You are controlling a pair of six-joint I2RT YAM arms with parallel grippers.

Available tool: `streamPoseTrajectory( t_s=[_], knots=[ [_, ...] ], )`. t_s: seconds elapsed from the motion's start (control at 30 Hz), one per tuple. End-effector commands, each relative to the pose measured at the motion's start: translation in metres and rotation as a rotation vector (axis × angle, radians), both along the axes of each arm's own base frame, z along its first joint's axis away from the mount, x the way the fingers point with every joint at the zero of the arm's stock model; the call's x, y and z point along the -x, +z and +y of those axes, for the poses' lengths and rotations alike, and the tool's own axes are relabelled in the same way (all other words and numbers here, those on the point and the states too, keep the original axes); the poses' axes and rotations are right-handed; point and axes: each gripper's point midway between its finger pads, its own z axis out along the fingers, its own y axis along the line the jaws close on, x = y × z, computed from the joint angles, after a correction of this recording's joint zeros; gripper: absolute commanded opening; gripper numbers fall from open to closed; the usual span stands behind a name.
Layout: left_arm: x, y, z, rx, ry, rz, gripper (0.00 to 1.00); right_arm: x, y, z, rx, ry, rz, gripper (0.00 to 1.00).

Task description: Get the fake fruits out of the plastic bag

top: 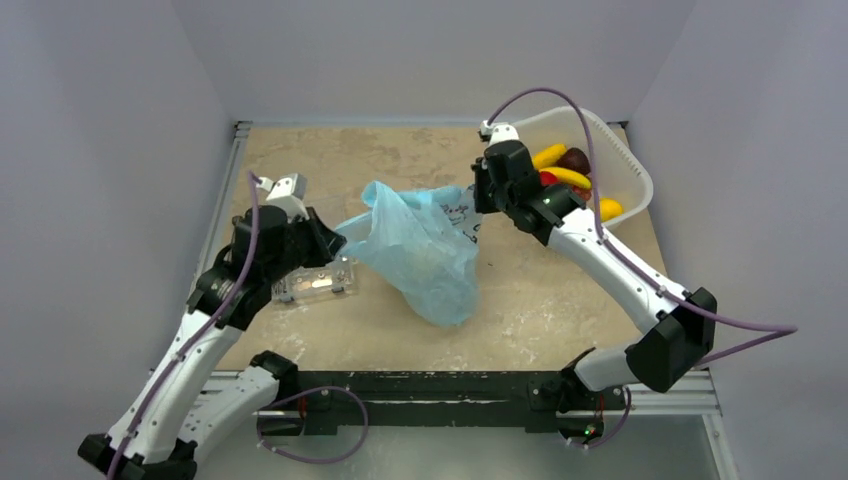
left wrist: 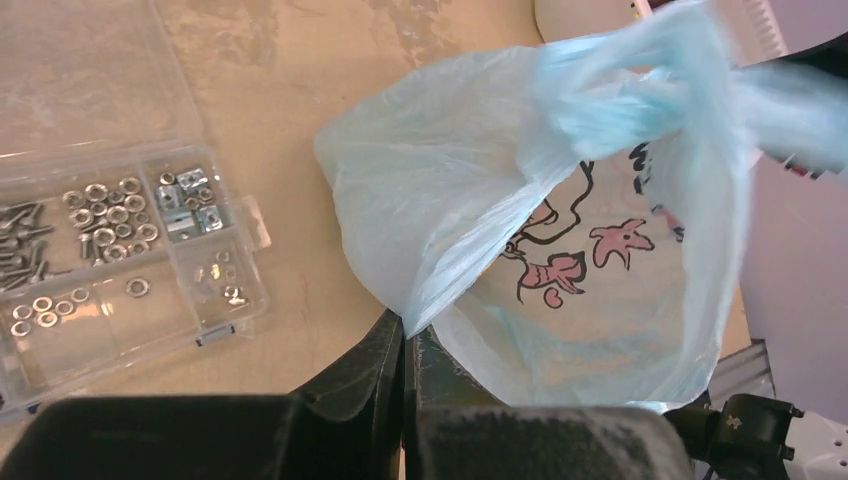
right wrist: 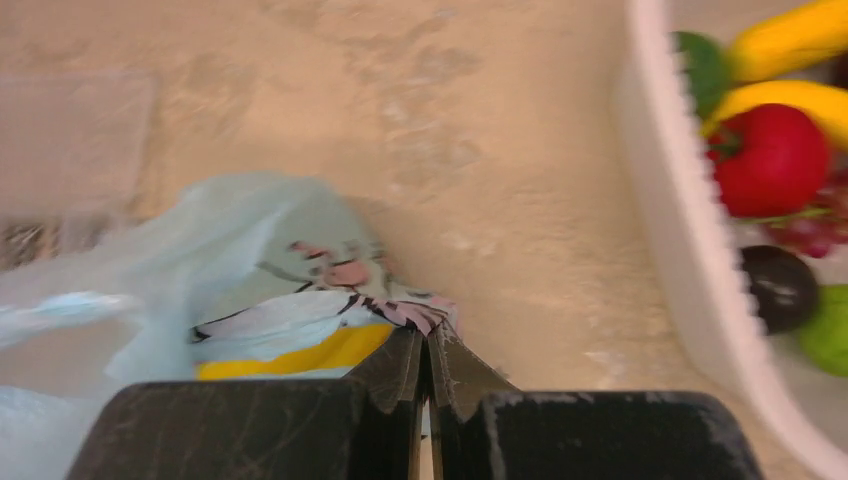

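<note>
Over the tabletop (top: 540, 300), I see my left jaws pinched shut on one edge of the plastic bag (top: 425, 255); my right jaws clamp its printed edge.

Your plastic bag (top: 425, 250) sits at the middle of the table (top: 540, 300), gripped at its left edge by the left gripper (left wrist: 405, 335) and at its right edge by the right gripper (right wrist: 425, 345). The parts box (top: 315, 283) lies just left of it. The basket (top: 645, 180), with fake fruits (right wrist: 768, 160) inside, stands at the far right.
</note>
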Motion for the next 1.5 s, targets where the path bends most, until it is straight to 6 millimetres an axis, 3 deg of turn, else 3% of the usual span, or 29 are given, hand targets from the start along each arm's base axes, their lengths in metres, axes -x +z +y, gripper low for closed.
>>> streamPoseTrajectory(
  t_s=[0.0,0.1,0.17,0.3,0.4,0.5,0.67,0.87,0.97,1.03,1.13,1.3,1.37,1.47],
  knots=[
    [0.01,-0.007,0.028,0.02,0.157,-0.015,0.0,-0.03,0.027,-0.098,0.22,-0.357,-0.082,0.0],
    [0.02,-0.013,0.027,0.071,0.161,-0.005,0.0,-0.041,0.038,-0.117,0.204,-0.406,-0.121,0.0],
    [0.024,-0.019,0.024,0.1,0.151,-0.005,0.0,-0.05,0.039,-0.115,0.163,-0.37,-0.115,0.0],
    [0.024,-0.022,0.001,0.195,0.066,0.001,0.0,-0.051,0.032,-0.065,0.029,-0.123,-0.058,0.0],
    [0.022,-0.016,-0.026,0.289,-0.039,0.018,0.0,-0.043,0.026,-0.053,0.001,-0.067,-0.009,0.0],
    [0.021,-0.017,-0.043,0.326,-0.115,0.052,0.0,-0.026,0.02,-0.047,-0.002,-0.012,0.052,0.19],
    [0.023,-0.019,-0.051,0.346,-0.165,0.068,0.0,0.015,0.032,-0.04,0.069,0.031,0.019,0.66],
    [0.028,-0.018,-0.054,0.351,-0.192,0.075,0.0,0.059,0.071,-0.005,0.04,0.157,-0.104,0.87],
    [0.029,-0.017,-0.055,0.352,-0.202,0.076,0.0,0.074,0.092,0.018,-0.037,0.276,-0.178,0.93],
    [0.03,-0.016,-0.056,0.355,-0.211,0.081,0.0,0.093,0.103,0.045,-0.091,0.42,-0.212,0.96],
    [0.03,-0.013,-0.058,0.359,-0.22,0.083,0.0,0.1,0.108,0.07,-0.128,0.507,-0.239,0.99],
    [0.028,-0.011,-0.059,0.367,-0.221,0.083,0.0,0.091,0.111,0.096,-0.147,0.468,-0.236,0.99],
    [0.027,-0.011,-0.06,0.369,-0.218,0.09,0.0,0.085,0.107,0.103,-0.201,0.359,-0.217,0.99],
    [0.024,-0.013,-0.061,0.375,-0.202,0.118,0.0,0.078,0.085,0.101,-0.176,0.204,-0.222,0.98]
  ],
)
